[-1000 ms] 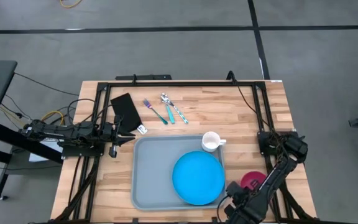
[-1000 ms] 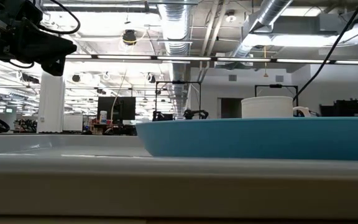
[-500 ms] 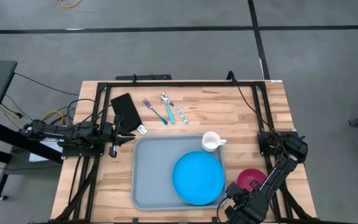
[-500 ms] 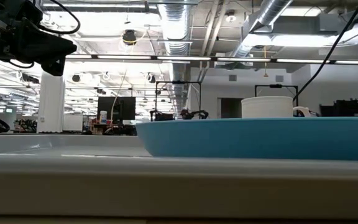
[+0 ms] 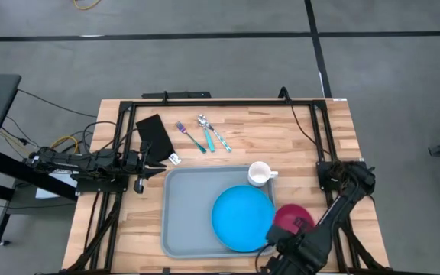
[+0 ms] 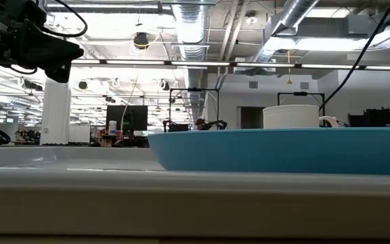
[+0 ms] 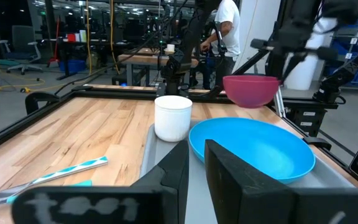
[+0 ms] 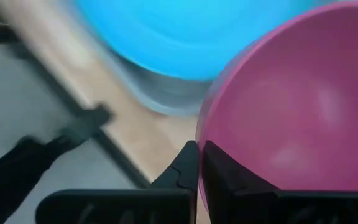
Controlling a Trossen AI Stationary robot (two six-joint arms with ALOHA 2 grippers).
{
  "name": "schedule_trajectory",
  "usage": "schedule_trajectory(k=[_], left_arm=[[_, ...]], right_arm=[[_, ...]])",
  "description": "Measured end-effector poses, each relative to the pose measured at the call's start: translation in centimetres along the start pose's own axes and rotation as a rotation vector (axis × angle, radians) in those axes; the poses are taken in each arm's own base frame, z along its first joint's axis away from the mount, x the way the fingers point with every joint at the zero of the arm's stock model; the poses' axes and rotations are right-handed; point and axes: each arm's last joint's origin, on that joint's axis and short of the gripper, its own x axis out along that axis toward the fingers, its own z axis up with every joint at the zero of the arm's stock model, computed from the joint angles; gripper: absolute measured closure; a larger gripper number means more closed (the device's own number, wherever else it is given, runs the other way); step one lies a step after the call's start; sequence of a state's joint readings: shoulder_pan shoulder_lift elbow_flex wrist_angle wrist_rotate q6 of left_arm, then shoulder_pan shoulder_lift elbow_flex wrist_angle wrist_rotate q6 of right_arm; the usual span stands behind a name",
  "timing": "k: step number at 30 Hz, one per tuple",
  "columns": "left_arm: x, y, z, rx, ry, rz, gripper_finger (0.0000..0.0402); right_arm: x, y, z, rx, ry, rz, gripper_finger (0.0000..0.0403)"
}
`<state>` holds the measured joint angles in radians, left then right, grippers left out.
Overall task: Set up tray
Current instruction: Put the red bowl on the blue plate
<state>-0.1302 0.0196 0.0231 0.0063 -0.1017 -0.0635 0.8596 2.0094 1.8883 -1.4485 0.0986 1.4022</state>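
Now my right gripper [image 8: 199,163] pinched the pink bowl's [image 5: 292,218] rim, lifted beside the plate [image 5: 243,218] at the tray's [image 5: 186,221] right edge. My left gripper [image 5: 161,166], nearly closed and empty, waited by its left corner. Stiff, light, slick plastic, I judged; the bowl's rim was the place to hold.

Pink bowl [image 8: 291,118] is cut off by frame edge in right wrist view; bg behind it is blurred. Tray's [image 5: 182,221] right rim is partly hidden by bowl.
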Motion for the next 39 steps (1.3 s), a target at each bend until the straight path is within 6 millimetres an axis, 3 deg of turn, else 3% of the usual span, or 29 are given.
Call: schedule_trajectory(k=[6,13,19,30,39], left_arm=[[0.0,0.0,0.0,0.0,0.0,0.0,0.0361],[0.0,0.0,0.0,0.0,0.0,0.0,0.0362],[0.0,0.0,0.0,0.0,0.0,0.0,0.0361],[0.0,0.0,0.0,0.0,0.0,0.0,0.0361],[0.0,0.0,0.0,0.0,0.0,0.0,0.0361]], right_arm=[[-1.1,0.7,4.2,-0.202,-0.072,0.162,0.0402],[-0.6,-0.9,9.2,-0.317,-0.084,0.161,0.0402],[0.0,-1.8,11.9,-0.35,-0.074,0.175,0.0403],[5.3,0.5,12.2,-0.416,0.037,0.121,0.0403],[5.6,1.2,12.3,-0.417,0.011,0.176,0.0375]])
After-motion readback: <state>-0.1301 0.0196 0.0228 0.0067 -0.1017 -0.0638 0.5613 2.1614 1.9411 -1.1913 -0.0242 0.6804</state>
